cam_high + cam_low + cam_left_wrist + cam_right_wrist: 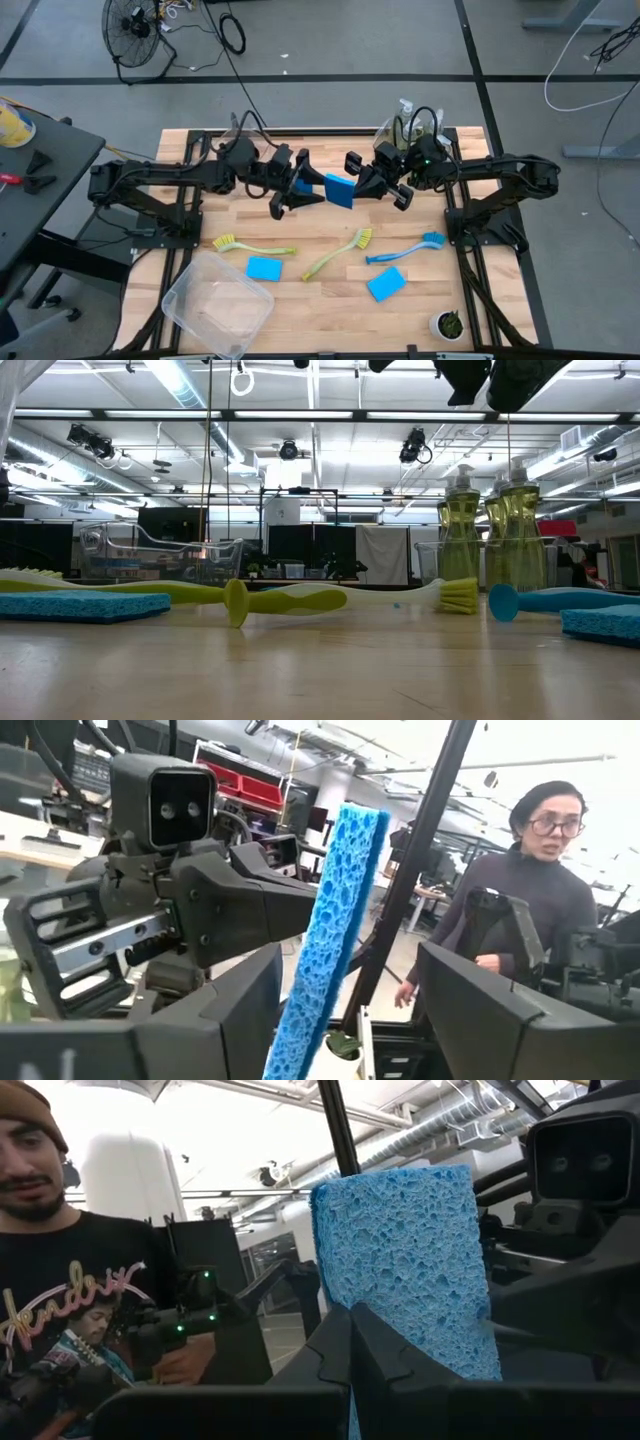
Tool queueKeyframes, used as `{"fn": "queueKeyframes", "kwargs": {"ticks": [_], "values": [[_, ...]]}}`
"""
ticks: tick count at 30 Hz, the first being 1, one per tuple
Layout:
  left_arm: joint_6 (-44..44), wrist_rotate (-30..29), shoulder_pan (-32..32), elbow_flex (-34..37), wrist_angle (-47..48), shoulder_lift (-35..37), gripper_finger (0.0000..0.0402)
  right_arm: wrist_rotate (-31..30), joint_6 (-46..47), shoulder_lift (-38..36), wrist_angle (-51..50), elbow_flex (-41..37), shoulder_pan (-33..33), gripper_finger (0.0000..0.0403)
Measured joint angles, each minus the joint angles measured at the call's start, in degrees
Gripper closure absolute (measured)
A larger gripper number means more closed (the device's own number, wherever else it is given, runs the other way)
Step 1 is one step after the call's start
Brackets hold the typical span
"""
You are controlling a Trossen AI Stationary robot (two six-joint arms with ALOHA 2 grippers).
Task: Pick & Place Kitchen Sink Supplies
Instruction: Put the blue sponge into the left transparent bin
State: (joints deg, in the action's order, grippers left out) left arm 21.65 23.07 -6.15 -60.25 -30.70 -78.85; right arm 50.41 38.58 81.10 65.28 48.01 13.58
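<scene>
Above mid-table, right tool [372, 180] clamps a blue sponge [339, 190]; left tool [305, 185] gapes beside it.

The high view looks down at a slant on the light wooden table [320, 300]. The low view sits at that table's surface, facing level across it. Both wrist views look closely at the raised flat blue rectangular sponge [330, 935] above the table, which the high view shares.

Sponge [410, 1270] lower edge hidden behind right fingers [350, 1350].
</scene>
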Motion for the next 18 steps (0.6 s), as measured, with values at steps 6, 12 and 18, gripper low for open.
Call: {"fn": "queueKeyframes", "kwargs": {"ticks": [6, 12, 18], "values": [[-0.26, -0.77, 0.02, -0.02, -0.84, -1.17, 0.017, -0.44, 0.06, 1.02, -0.33, 0.0, 0.0, 0.0403], [-0.24, -0.76, 0.02, -0.02, -3.27, -2.88, 0.017, -0.02, 1.58, 3.82, 0.29, 0.0, 0.0, 0.0403], [-0.32, 0.66, 0.02, -0.02, -3.03, -2.93, 0.017, 0.46, 2.64, 4.09, 1.67, 0.0, 0.02, 0.0403]]}}
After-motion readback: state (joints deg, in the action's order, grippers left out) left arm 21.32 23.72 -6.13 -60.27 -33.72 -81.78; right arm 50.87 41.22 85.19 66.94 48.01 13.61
